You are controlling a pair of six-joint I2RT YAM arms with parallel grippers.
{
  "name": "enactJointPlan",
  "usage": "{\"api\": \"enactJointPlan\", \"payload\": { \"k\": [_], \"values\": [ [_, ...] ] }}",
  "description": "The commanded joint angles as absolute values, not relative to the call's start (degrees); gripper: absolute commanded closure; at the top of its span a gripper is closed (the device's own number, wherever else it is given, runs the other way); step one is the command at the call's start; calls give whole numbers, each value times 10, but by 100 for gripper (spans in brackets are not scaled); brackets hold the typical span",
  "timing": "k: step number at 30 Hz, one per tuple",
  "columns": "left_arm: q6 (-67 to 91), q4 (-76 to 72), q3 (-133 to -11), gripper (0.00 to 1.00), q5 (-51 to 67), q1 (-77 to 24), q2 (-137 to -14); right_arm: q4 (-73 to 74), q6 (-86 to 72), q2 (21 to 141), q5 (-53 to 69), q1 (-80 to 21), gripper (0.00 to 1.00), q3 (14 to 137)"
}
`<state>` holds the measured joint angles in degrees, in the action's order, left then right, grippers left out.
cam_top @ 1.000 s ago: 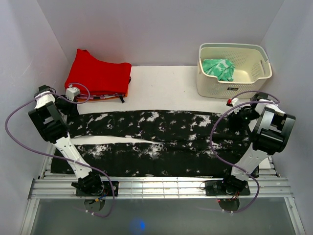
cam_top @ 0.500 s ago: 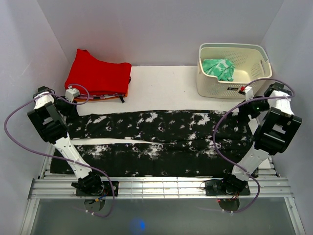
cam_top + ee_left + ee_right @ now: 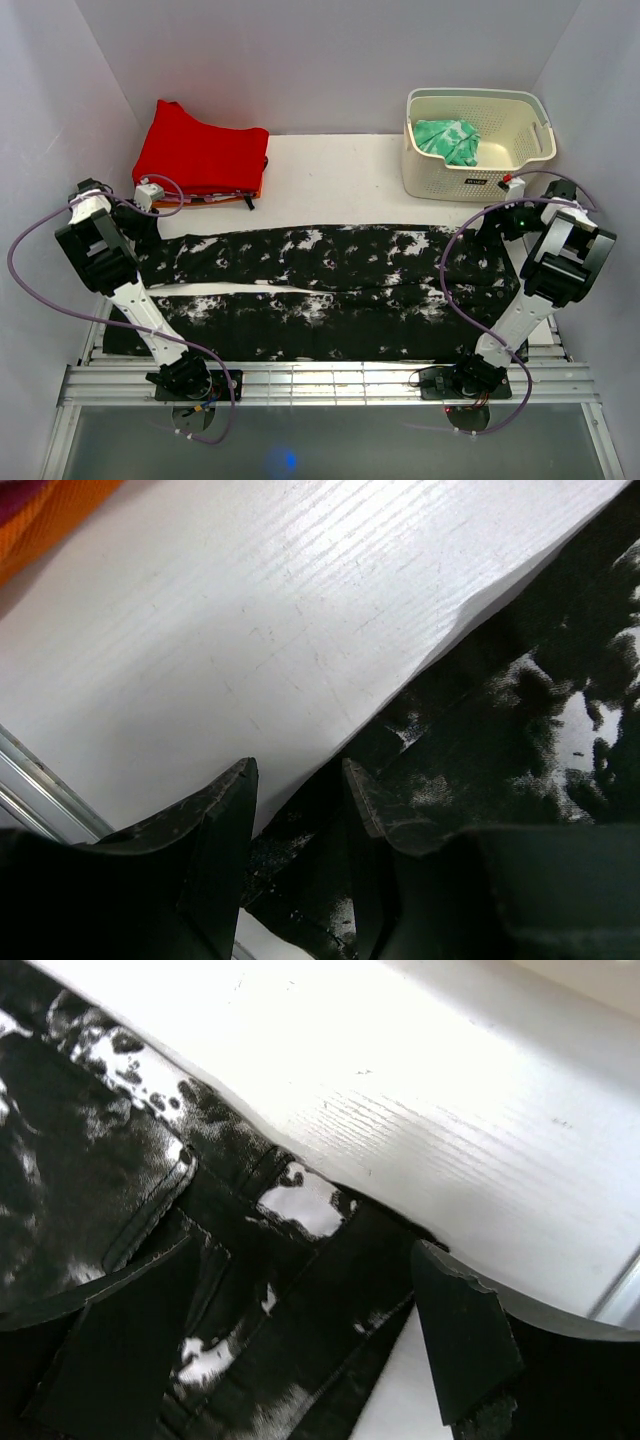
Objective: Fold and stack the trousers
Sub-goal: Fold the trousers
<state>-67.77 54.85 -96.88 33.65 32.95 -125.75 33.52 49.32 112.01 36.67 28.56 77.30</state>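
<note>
Top external: trousers (image 3: 320,262) apparently spread flat.

White wood-grain table (image 3: 330,170) between plain pale walls (image 3: 330,60), soft light.

Hidden ends, unreadable label

In the top view, both ends of the black, white-splattered cloth trousers (image 3: 320,255) lay under the arms at frame left and right. The dark label (image 3: 472,182) on the cream plastic basket (image 3: 440,175) was too small to read. Whether the left gripper (image 3: 295,770) pinched cloth stayed unclear.
</note>
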Motion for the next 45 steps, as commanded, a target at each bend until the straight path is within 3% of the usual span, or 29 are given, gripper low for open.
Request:
{"api": "enactJointPlan", "payload": {
  "k": [1, 15, 28, 31, 33, 34, 37, 41, 45],
  "values": [
    [-685, 589, -937, 50, 295, 334, -1259, 210, 396, 1085, 411, 291, 9, 730],
    [-679, 590, -937, 50, 284, 334, -1261, 125, 354, 1105, 396, 302, 7, 731],
    [-701, 631, -976, 44, 299, 366, -1256, 214, 443, 1179, 379, 303, 18, 748],
    [-703, 634, -979, 43, 308, 369, -1252, 227, 455, 1183, 381, 303, 26, 745],
    [-707, 636, -982, 42, 309, 370, -1252, 243, 470, 1186, 384, 304, 49, 751],
    [-708, 640, -984, 42, 312, 370, -1252, 258, 475, 1182, 389, 304, 66, 752],
    [-718, 658, -1003, 42, 322, 372, -1261, 302, 495, 1168, 409, 308, 82, 758],
    [-738, 698, -1039, 42, 346, 377, -1282, 358, 528, 1148, 422, 311, 92, 776],
    [-758, 719, -1048, 43, 363, 378, -1294, 388, 541, 1129, 430, 318, 92, 793]
  ]
}}
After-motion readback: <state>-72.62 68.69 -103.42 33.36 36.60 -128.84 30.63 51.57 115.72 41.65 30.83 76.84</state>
